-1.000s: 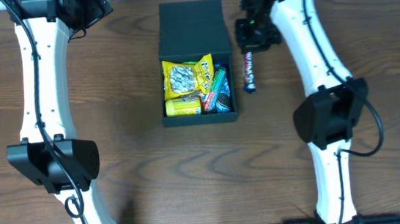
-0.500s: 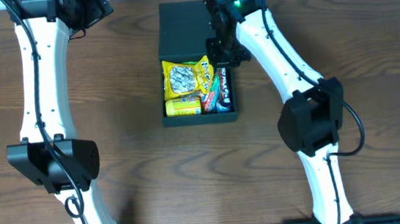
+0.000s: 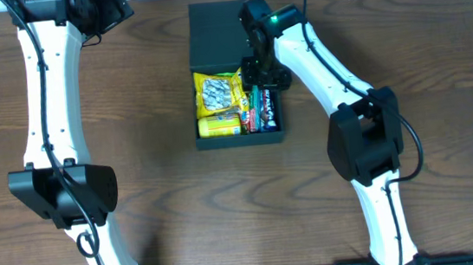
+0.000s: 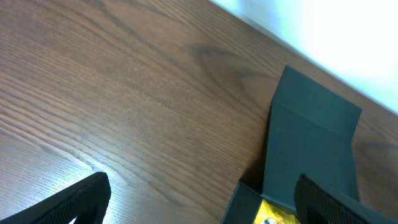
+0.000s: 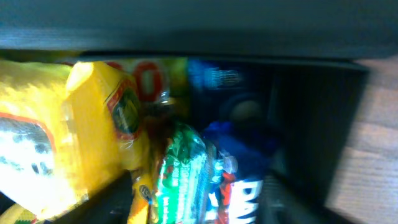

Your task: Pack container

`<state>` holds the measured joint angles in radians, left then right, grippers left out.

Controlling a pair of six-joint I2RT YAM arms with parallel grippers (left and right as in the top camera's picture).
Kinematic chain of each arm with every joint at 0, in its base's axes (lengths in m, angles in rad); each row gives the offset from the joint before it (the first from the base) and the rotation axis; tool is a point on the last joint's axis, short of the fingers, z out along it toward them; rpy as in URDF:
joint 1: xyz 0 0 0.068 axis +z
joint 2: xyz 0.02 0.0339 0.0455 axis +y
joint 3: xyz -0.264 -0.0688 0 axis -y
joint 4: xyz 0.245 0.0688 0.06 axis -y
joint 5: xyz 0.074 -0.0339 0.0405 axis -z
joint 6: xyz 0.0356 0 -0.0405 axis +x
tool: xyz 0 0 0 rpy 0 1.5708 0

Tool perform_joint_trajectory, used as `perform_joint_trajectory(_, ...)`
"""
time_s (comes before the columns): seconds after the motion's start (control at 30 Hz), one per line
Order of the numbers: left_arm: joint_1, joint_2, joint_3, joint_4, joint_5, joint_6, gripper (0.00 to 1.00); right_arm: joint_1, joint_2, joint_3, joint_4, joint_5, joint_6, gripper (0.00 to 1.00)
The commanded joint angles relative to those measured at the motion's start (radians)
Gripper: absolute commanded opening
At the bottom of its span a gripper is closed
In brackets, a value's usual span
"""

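Note:
The dark container (image 3: 218, 30) lies in the middle of the table with its flap lid folded back toward the far edge. Inside lie a yellow packet (image 3: 218, 93), a green packet (image 3: 256, 109) and a dark blue bar (image 3: 270, 110) along the right wall. My right gripper (image 3: 262, 79) hangs over the box's right half, open. In the right wrist view the green packet (image 5: 180, 168) and the blue bar (image 5: 242, 190) lie between its spread fingers (image 5: 289, 199). My left gripper (image 3: 107, 13) stands open at the far left, holding nothing. From the left wrist, the lid (image 4: 311, 143) shows.
The wooden table (image 3: 154, 184) stretches bare on both sides of the box. Both arms' dark elbows (image 3: 64, 193) (image 3: 364, 142) hang over the near half. A pale wall strip (image 4: 323, 31) runs along the table's far edge.
My right gripper carried the blue bar from the table right of the box into the box's right side and opened its jaws. The left arm stayed put.

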<state>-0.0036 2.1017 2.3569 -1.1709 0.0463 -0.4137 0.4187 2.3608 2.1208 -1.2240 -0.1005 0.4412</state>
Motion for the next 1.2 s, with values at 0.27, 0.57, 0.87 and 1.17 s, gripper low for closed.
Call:
perform_joint_trajectory(0.27, 0.001, -0.015, 0.018, 0.002, -0.002, 0.026, 0.96, -0.007, -0.135, 0.224, -0.043, 0.022, -0.037, 0.83)
perform_joint_trajectory(0.57, 0.001, -0.007, 0.003, 0.027, -0.002, 0.026, 0.06, -0.090, -0.209, 0.249, -0.040, 0.178, -0.060, 0.01)
perform_joint_trajectory(0.87, -0.002, 0.085, -0.222, 0.211, 0.157, -0.126, 0.06, -0.276, -0.040, 0.084, 0.016, -0.155, -0.061, 0.01)
perform_joint_trajectory(1.17, -0.004, 0.295, -0.297, 0.438, 0.502, -0.254, 0.06, -0.328, 0.122, 0.062, 0.234, -0.436, -0.045, 0.01)
